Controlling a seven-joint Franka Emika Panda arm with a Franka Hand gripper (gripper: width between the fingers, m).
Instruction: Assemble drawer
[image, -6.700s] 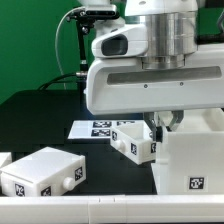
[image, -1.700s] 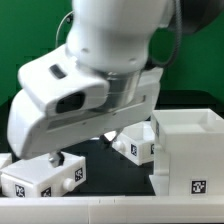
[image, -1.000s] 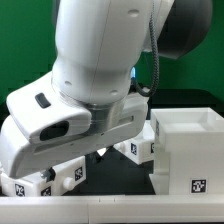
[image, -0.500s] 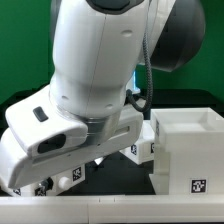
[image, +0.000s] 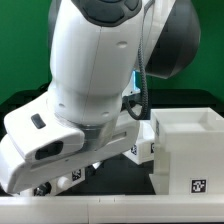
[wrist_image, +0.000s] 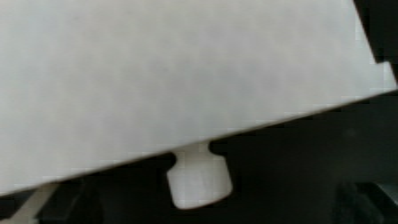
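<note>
The arm (image: 95, 90) fills most of the exterior view, bent low so that the pincer (image: 42, 186) sits down at the dark tabletop (image: 118, 183), tucked under the arm's own white casing. The pincer is released. Right at the pincer lies the near tray (image: 72, 178); only a corner with a black-and-white tag peeps out from under the arm. In the wrist view a flat white wall (wrist_image: 160, 70) of that tray looms very close and blurred, and its small knob (wrist_image: 199, 178) sticks out from the edge over the dark surface. Beyond the pincer, towards the exterior view's right, rests the second tray (image: 143, 148), with a tag facing the camera. Farther from the pincer on the same side stands the housing (image: 190, 150), upright and open at the top, just beside the second tray, with a tag low on its front
</note>
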